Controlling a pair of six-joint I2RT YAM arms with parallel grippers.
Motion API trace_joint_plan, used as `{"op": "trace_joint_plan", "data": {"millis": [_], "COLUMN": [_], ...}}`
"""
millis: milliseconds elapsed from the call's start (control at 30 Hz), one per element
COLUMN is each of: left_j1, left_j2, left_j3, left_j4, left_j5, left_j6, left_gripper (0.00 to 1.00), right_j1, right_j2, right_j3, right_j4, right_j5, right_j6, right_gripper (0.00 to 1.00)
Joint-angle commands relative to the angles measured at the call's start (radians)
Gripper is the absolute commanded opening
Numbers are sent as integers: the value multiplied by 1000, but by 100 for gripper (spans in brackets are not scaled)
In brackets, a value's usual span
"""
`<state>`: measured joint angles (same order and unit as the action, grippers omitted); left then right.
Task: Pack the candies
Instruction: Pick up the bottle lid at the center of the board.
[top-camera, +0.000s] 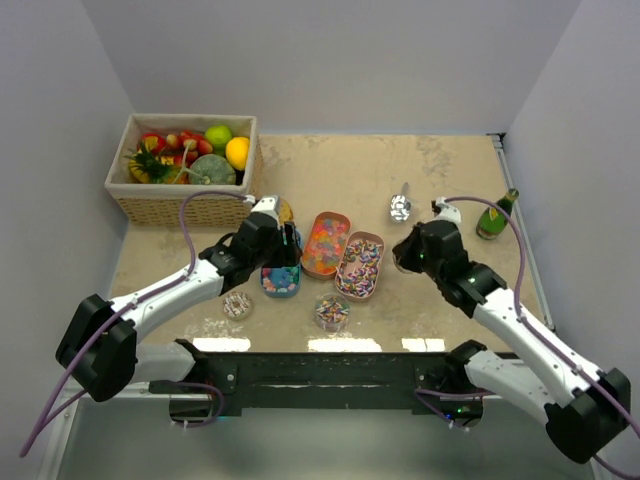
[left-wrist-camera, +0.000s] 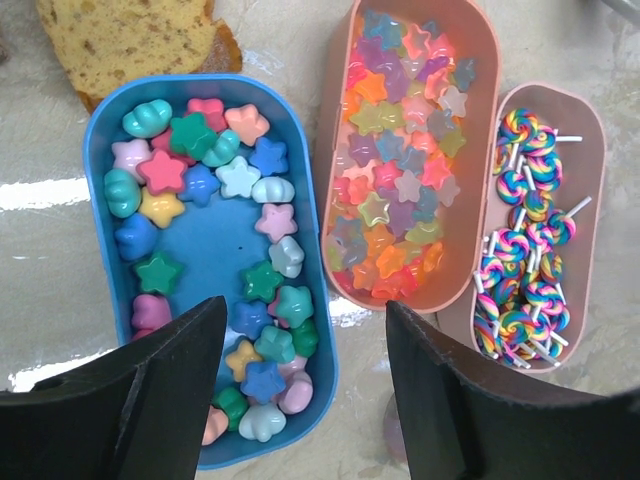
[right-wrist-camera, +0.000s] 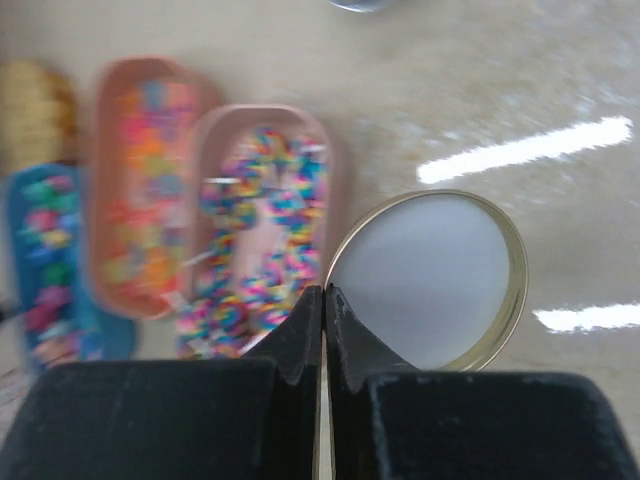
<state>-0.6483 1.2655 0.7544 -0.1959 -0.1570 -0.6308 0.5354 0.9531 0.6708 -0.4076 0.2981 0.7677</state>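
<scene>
The candies lie in three oblong trays side by side. Pastel stars and shells fill a blue tray (top-camera: 280, 281) (left-wrist-camera: 205, 250). Orange-red gummy stars fill a pink tray (top-camera: 326, 243) (left-wrist-camera: 395, 150). Swirled lollipops fill a second pink tray (top-camera: 360, 265) (left-wrist-camera: 530, 240) (right-wrist-camera: 262, 230). My left gripper (top-camera: 288, 250) (left-wrist-camera: 305, 310) hangs open over the near end of the blue tray, holding nothing. My right gripper (top-camera: 402, 258) (right-wrist-camera: 324, 290) is shut on the rim of a round gold-edged lid (right-wrist-camera: 440, 280), just right of the lollipop tray.
A small jar of mixed sweets (top-camera: 332, 311) and a round iced donut stand near the front edge. A cake slice (left-wrist-camera: 130, 40) lies behind the blue tray. Fruit basket (top-camera: 185, 160) back left; silver object (top-camera: 400, 208) and green bottle (top-camera: 497, 214) at right.
</scene>
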Motion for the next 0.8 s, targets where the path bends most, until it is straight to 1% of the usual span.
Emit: {"op": "trace_joint_plan", "data": {"millis": [0,67,100,133,167,200,233,267,300,333,367,400,433,467,500,533,600,667,700,767], "left_j1": [6,6,4,4,4,4,6,6,4,4,4,3,4,4,3,4,6,6,4,4], "left_j2": [-37,-47,-66,-78,-92,-124,-141,-156,-181,-190,-196,-209,-218,-222,-233,-236,-244,-247,-245,-252], "left_j3": [-9,-24,-32,-42,-68,-82,-96,-119,-122,-113,-87,-76,-70,-64,-63,-63,-53,-12,0,34], "left_j4": [116,180,232,309,352,393,474,518,545,549,544,537,544,555,567,587,581,526,512,463], "left_j5": [83,121,157,199,227,285,315,344,414,451,489,569,602,640,736,795,942,1002,1067,1097], "left_j6": [49,77,88,103,132,147,166,199,224,250,296,321,338,361,377,396,469,538,566,626], "left_gripper": [70,70,70,70,70,70,71,71,71,71,71,71,71,71,71,71,71,71,71,71], "right_j1": [-2,-2,-2,-2,-2,-2,-2,0,-2,-2,-2,-2,0,0,-2,0,0,-2,-2,-2], "right_j2": [-88,-99,-102,-106,-109,-112,-112,-109,-109,-108,-102,-100,-99,-100,-103,-106,-103,-97,-90,-85], "right_j3": [136,199,213,243,253,260,277,285,289,294,300,306,314,314,314,311,305,300,294,274], "right_j4": [147,150,164,164,159,167,170,171,193,202,213,228,236,251,285,300,338,332,337,352], "right_j5": [-375,-456,-541,-563,-591,-659,-698,-732,-764,-845,-887,-937,-1021,-1069,-1105,-1161,-1215,-1243,-1258,-1295], "right_j6": [-168,-203,-214,-225,-228,-226,-229,-231,-225,-205,-199,-194,-180,-176,-159,-147,-127,-117,-108,-102], "right_gripper": [0,0,0,0,0,0,0,0,0,0,0,0,0,0,0,0,0,0,0,0]}}
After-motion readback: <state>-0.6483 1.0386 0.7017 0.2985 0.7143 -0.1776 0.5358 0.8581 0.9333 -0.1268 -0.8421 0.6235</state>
